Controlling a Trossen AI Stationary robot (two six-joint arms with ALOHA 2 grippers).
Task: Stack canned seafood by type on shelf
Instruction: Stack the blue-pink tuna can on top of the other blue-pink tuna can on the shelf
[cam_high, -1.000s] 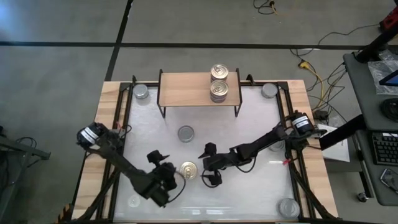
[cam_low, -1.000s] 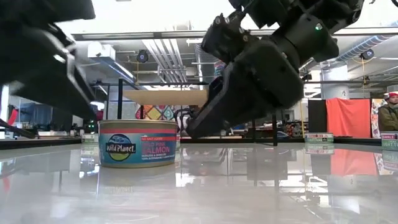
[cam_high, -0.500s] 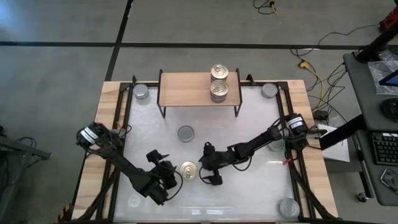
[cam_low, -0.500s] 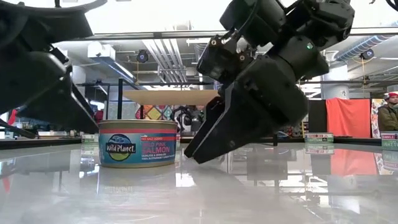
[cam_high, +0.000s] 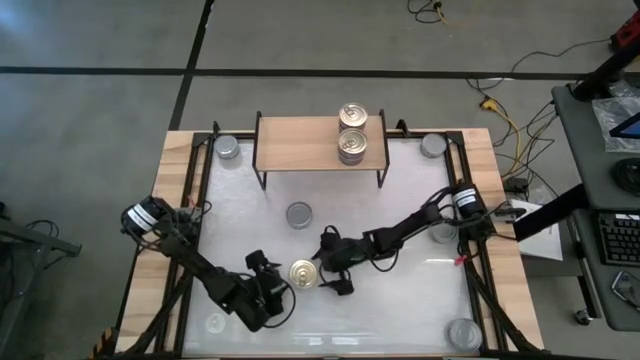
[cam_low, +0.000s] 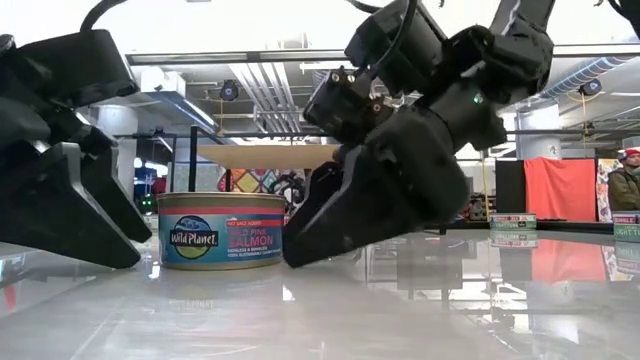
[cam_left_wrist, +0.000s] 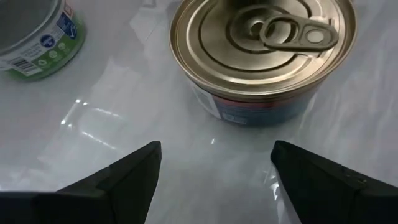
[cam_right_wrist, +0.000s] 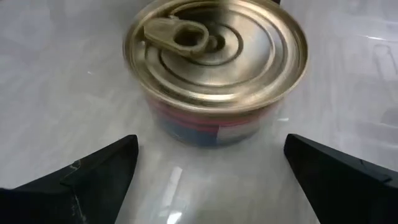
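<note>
A gold-lidded salmon tin (cam_high: 303, 273) stands on its base on the white tabletop, seen also as the tin (cam_low: 221, 230) in the low view. My left gripper (cam_high: 277, 284) is open just left of it, with the tin (cam_left_wrist: 261, 50) ahead of its fingers. My right gripper (cam_high: 330, 264) is open just right of it, low over the table, facing the tin (cam_right_wrist: 214, 68). Neither touches the tin. The wood shelf (cam_high: 300, 145) stands near the far edge with two gold-lidded tins on its right end.
A silver-lidded tin (cam_high: 298, 214) stands on the table between the shelf and the grippers. More tins sit near the table's corners (cam_high: 228, 148), (cam_high: 433, 145), (cam_high: 463, 333). A green-labelled tin (cam_left_wrist: 37, 31) shows beyond the left gripper. The left half of the shelf is bare wood.
My right gripper has moved toward the table's left and down, and its open fingers now reach the tabletop beside the gold-lidded tin. My left gripper has come down to the table and edged closer to the tin from the other side. The tin has not moved.
</note>
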